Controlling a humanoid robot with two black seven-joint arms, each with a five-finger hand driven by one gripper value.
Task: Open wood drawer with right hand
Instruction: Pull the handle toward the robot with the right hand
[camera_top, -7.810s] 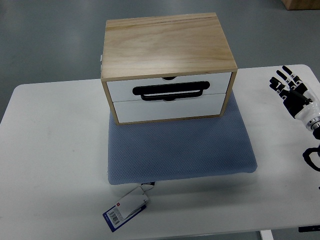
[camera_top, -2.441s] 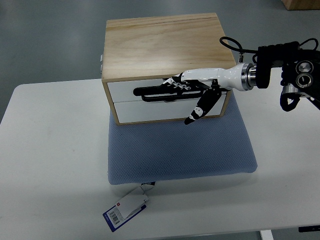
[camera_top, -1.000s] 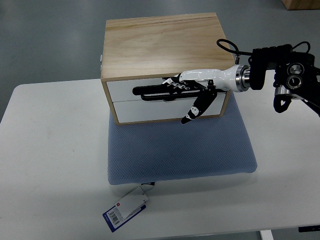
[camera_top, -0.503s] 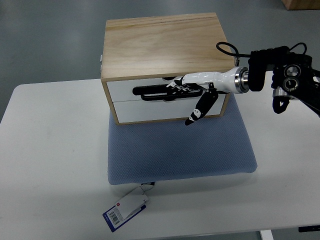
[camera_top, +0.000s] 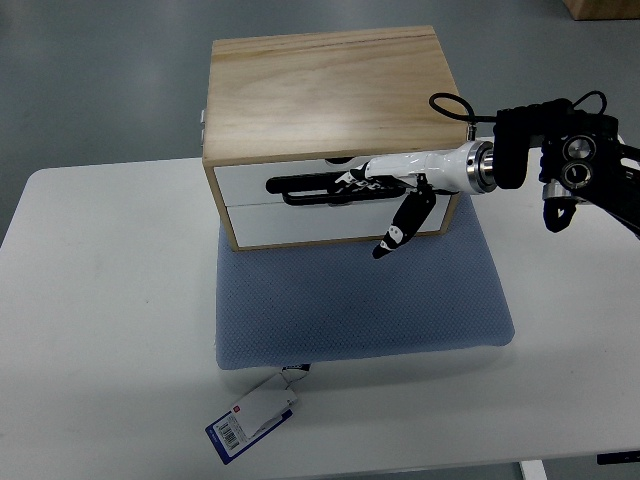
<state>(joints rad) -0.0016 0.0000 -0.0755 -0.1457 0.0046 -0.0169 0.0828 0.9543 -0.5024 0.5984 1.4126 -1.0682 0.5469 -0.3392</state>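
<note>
Nearest, a barcode tag (camera_top: 252, 417) lies by the table's (camera_top: 100, 330) front edge, just off the blue mat's (camera_top: 360, 300) front corner. The wood drawer box (camera_top: 335, 130) sits on the mat's far part, near the table's far edge, both white fronts flush. The right robot hand (camera_top: 385, 195), reaching in from the table's right side, has its fingers (camera_top: 352, 182) hooked over the black handle (camera_top: 335, 186) of the upper drawer (camera_top: 250, 180), thumb hanging free below. This looks like the grasp step; next comes a straight pull toward the front edge, grip kept firm so the box does not slide.
</note>
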